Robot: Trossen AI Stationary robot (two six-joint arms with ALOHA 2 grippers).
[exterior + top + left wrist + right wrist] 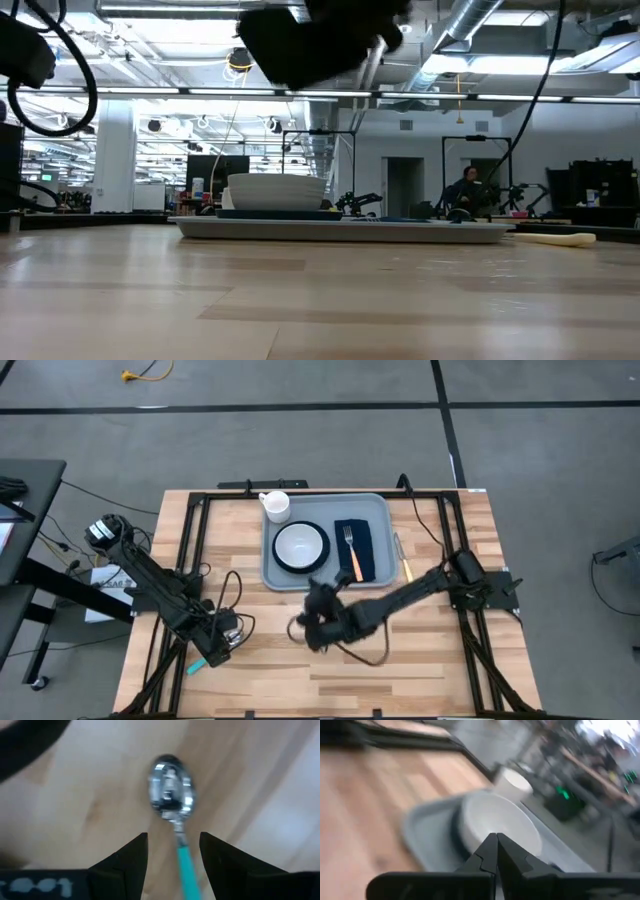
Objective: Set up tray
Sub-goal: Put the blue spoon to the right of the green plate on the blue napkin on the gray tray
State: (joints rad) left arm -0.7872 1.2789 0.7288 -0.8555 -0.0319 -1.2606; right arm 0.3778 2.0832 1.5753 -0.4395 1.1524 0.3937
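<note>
Grey-blue plastic, flat and rectangular with rounded corners and a raised rim, the tray (325,575) lies at the middle of the bench's far edge, and I judge it stiff, light and a little slick; if it had to be shifted I would pinch the rim at a bare corner, since the load on it would slide or tip. On it sit a white bowl on a dark-rimmed round plate (300,546), a white mug (276,506) at the tray's far left corner, and a small dark navy napkin (354,550) with an orange-handled metal fork (351,549) lying on it; the crockery is the fragile part. A pale-handled utensil, perhaps a knife (401,557), rests on the wood just beside the tray's right rim. My left gripper (222,643) is near the bench's near left corner, fingers (125,862) parted, with the teal handle of a shiny metal spoon (171,792) running between them; the spoon is thin, hard and slippery, best taken across the handle, and I cannot tell whether my pads touch it yet. My right gripper (313,608), fully closed and holding nothing, hovers just off the tray's near edge. The bench (420,660) is light, smooth butcher-block wood framed by black rails. Beyond it stretches a grey floor with dark lines, and the low view shows a bright workshop with overhead ducts and a person (466,190) seated far back.
</note>
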